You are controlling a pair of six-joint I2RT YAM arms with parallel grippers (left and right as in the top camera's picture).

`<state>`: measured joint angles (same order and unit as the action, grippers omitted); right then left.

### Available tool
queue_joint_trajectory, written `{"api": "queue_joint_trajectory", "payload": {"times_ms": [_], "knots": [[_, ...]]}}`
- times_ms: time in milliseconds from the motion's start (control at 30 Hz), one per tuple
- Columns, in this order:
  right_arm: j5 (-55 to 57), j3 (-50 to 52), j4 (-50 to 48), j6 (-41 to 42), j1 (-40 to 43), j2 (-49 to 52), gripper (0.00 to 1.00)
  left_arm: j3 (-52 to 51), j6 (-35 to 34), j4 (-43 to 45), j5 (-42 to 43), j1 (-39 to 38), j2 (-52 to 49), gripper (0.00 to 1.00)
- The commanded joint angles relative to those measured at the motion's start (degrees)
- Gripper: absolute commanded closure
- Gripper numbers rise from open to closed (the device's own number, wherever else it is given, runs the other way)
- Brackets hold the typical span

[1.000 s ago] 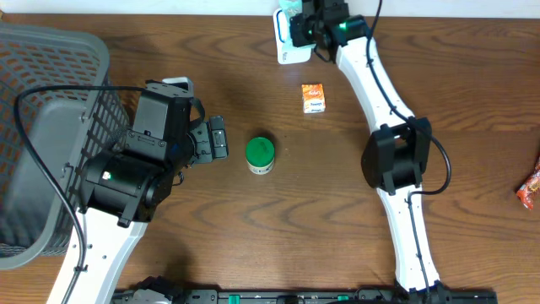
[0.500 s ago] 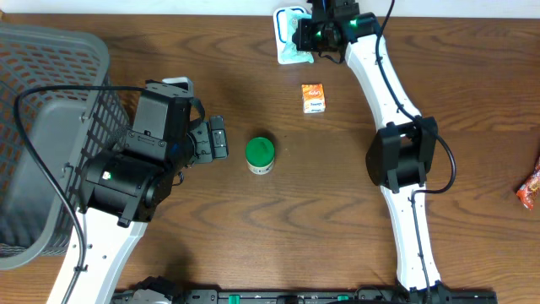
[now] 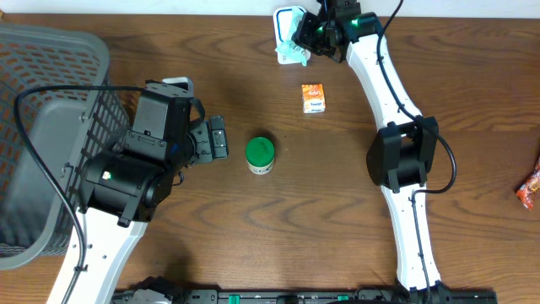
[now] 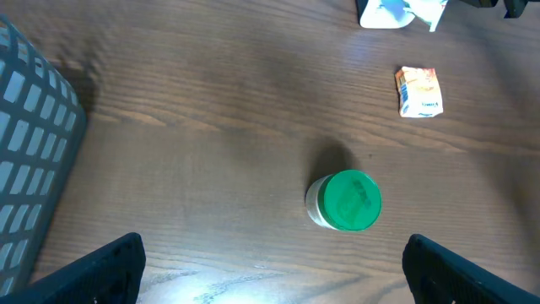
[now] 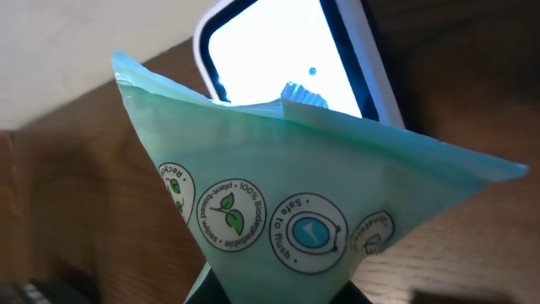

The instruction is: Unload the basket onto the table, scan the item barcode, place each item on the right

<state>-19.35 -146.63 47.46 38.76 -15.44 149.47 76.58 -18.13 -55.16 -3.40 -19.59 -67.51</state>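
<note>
One teal pouch (image 5: 295,203) pinched in my R gripper (image 3: 304,35) at scanner (image 5: 287,59); my L gripper (image 3: 218,138) spread wide nr jar (image 4: 344,201).

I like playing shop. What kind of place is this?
Probably a pretend checkout set up for robots, not a real shop: a pouch held up at a scanner, a basket and a jar on a wooden table.
</note>
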Motion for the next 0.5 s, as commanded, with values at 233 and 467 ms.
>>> {"api": "queue_joint_trajectory", "payload": {"times_ms": [233,467], "knots": [[-3.3,-1.8,-6.9,20.5,-1.0,3.7,0.93,0.4,0.5,-0.1,-0.7,0.3,-0.2,0.02],[-6.7,-1.8,-8.7,28.3,-1.2,7.0,0.96,0.4,0.5,-0.1,-0.7,0.3,-0.2,0.02]]}}
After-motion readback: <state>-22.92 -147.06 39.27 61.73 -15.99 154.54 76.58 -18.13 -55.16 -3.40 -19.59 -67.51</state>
